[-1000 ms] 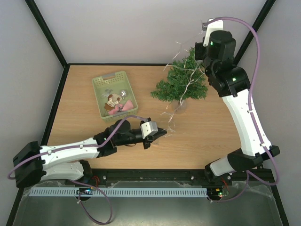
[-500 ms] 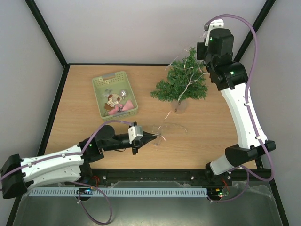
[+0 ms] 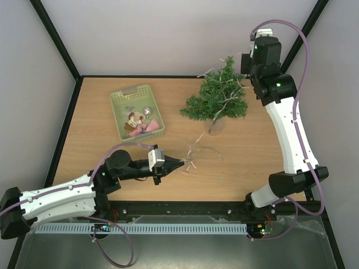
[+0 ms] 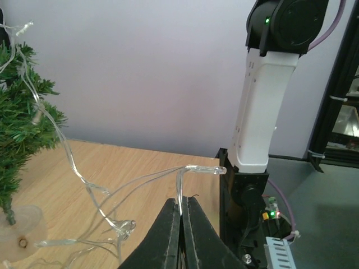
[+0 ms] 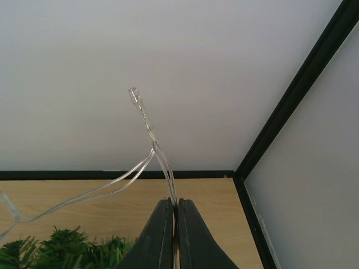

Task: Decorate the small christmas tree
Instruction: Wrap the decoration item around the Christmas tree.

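Note:
The small christmas tree (image 3: 216,101) stands on a clear round base (image 3: 215,126) at the back right of the table. A clear light string (image 3: 227,100) lies over its branches and trails down onto the table. My left gripper (image 3: 183,163) is low over the table in front of the tree, shut on one end of the string (image 4: 180,182), with a bulb (image 4: 216,170) sticking out. The tree (image 4: 19,129) shows at the left of that view. My right gripper (image 3: 245,60) is high behind the tree's right side, shut on the other end of the string (image 5: 164,163), above the treetop (image 5: 67,244).
A pale green basket (image 3: 130,91) with several small ornaments stands at the back left. Loose loops of string (image 3: 205,150) lie on the wood between the tree base and my left gripper. Black frame posts rise at the back corners (image 3: 305,28).
My left gripper has drawn back to the left and nearer the front edge with its string end. My right gripper has shifted right, and the string now lies closer on the tree.

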You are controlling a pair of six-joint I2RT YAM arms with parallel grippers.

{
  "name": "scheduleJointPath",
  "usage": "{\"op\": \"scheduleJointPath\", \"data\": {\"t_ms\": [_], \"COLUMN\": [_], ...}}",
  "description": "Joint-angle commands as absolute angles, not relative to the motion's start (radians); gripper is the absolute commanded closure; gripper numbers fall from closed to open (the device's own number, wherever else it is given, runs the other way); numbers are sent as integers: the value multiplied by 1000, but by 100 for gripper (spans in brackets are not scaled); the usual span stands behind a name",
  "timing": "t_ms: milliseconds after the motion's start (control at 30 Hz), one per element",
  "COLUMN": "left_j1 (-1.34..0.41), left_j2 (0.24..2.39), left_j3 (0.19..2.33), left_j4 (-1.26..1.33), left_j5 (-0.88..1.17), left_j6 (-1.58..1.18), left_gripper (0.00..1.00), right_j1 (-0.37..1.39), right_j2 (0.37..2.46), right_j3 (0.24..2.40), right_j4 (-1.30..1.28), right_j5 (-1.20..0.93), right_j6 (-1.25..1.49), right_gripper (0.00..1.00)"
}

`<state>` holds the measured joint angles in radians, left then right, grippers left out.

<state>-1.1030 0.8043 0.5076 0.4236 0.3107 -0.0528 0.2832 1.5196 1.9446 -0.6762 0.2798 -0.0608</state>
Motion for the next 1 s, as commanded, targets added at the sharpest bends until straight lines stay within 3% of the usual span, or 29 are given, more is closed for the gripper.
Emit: {"op": "scheduleJointPath", "data": {"t_ms": [0, 133, 333, 633, 800, 967], "left_j1": [-1111, -1111, -1110, -1109, -1109, -1108], "left_j2": [803, 821, 824, 864, 886, 916], "left_j3": [540, 569, 599, 651, 655, 692], "left_j4": [513, 527, 511, 416, 497, 579], "left_j5": [370, 406, 401, 320, 407, 504], "left_j6": [-99, -113, -126, -115, -177, -265], "left_gripper": [98, 98, 98, 98, 98, 98], "right_j1": [270, 267, 267, 168, 139, 131], "right_j2": [1475, 1482, 1475, 1530, 1469, 1426], "right_j3": [1917, 1906, 1905, 1899, 1819, 1761], "right_j4": [-706, -715, -711, -762, -726, -703], "right_j5": [224, 197, -3, 62, -78, -22], "right_j6": [-38, -32, -11, 34, 66, 76], "right_gripper": [98, 98, 98, 98, 98, 98]}}
